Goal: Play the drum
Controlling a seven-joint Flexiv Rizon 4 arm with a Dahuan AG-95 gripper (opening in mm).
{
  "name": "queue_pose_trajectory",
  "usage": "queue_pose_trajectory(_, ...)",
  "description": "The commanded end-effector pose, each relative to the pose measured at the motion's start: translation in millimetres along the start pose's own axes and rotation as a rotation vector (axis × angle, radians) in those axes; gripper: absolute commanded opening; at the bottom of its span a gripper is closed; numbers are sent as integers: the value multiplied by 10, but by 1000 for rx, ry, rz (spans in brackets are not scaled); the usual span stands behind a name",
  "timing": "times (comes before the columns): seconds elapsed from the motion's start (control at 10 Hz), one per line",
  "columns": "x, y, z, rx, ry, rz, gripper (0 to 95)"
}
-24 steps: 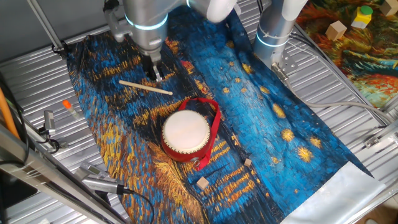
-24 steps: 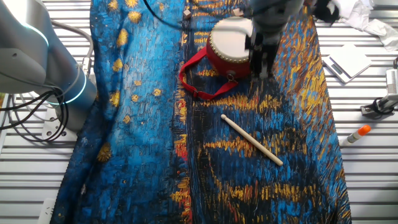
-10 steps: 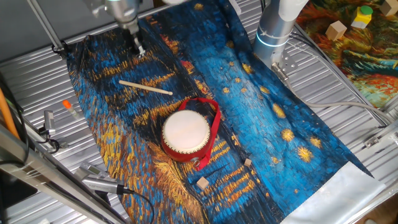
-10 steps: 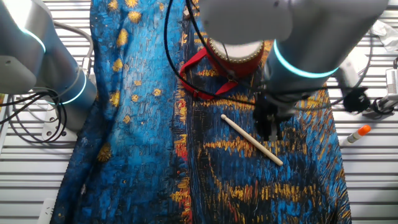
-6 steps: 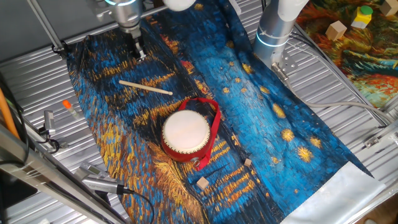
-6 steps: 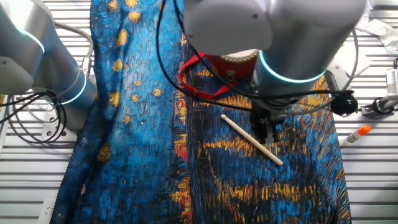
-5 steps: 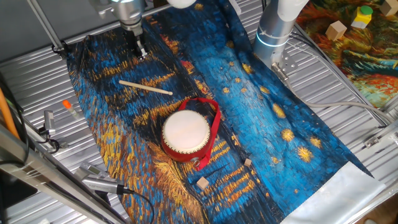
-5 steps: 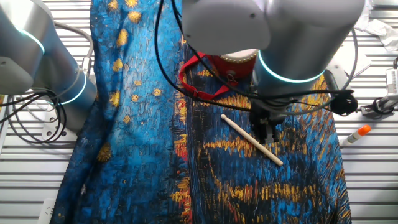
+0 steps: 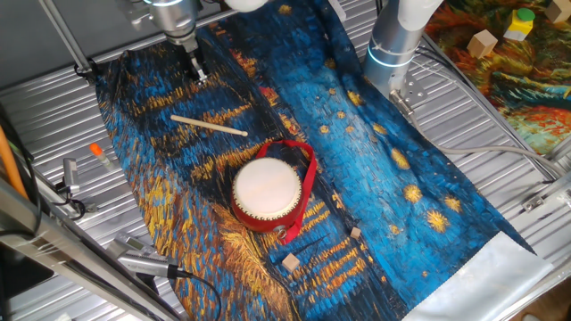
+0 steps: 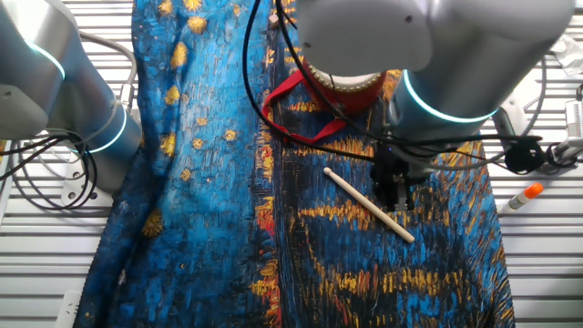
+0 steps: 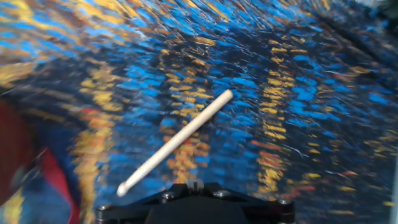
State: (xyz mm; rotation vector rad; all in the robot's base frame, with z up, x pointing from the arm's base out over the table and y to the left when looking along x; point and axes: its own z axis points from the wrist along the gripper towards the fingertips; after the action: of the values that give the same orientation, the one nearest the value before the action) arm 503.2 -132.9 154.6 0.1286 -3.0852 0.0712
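Counter [image 9: 500, 152] of ribbed grey metal runs under everything, with a blue and gold painted cloth [image 9: 375, 169] draped across it. From where I stand this looks like the reach-for-the-stick step: the tool [image 9: 197, 73] hangs above the cloth, and nothing has been lifted. Its fingers look close together and carry nothing, though I cannot tell for sure whether they are parted or closed; the hand view shows only the black base of the tool, not the tips.

The small round drum with the white skin top and red body [image 9: 267, 193] sits well off from the tool, on the far side of the stick, with its red strap [image 9: 309, 178] looped loosely around it. The skin looks flat and clean, the drum upright.

The thin pale wooden stick [image 9: 209, 126] lies flat on the cloth just beside the tool, between it and the drum, touching neither. I'd judge the next move calls for lining up over the stick's shaft, dropping, and gripping it before any strike.
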Motion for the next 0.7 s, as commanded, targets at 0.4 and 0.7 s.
queue_pose_trajectory(0.4,15,1,3,-6,36,40,0)
queue_pose_trajectory(0.7,9,-189,272,-90,15,-40,0)
